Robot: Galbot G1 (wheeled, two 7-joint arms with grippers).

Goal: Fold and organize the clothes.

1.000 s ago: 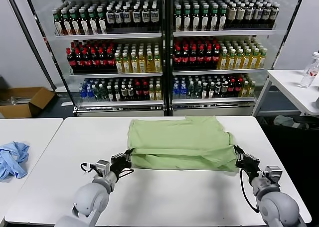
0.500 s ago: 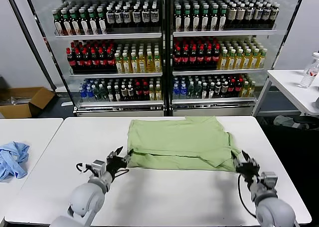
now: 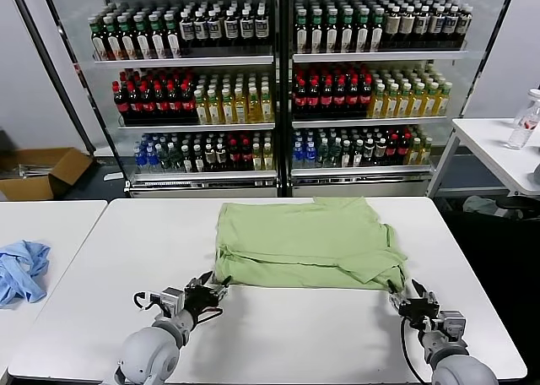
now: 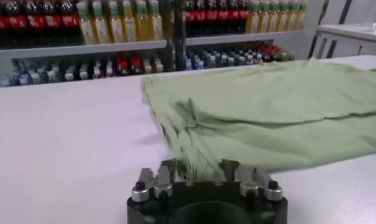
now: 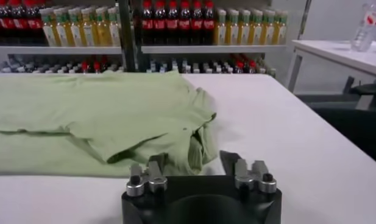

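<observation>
The light green polo shirt (image 3: 304, 241) lies folded on the far half of the white table (image 3: 278, 334), print and buttons hidden. It also shows in the left wrist view (image 4: 267, 115) and the right wrist view (image 5: 96, 115). My left gripper (image 3: 208, 289) is open at the shirt's near left corner, with the fabric's edge lying loose between its jaws (image 4: 198, 169). My right gripper (image 3: 411, 303) is open at the near right corner, where the sleeve tip lies loose between its jaws (image 5: 192, 163).
A light blue cloth (image 3: 21, 267) lies on the separate table to the left. A glass-door fridge full of bottles (image 3: 278, 81) stands behind the table. A cardboard box (image 3: 38, 170) is on the floor at left. A side table with a bottle (image 3: 523, 119) is at right.
Both grippers have let go of the shirt's near edge and drawn back towards me. The lifted front fold has settled flat on the table.
</observation>
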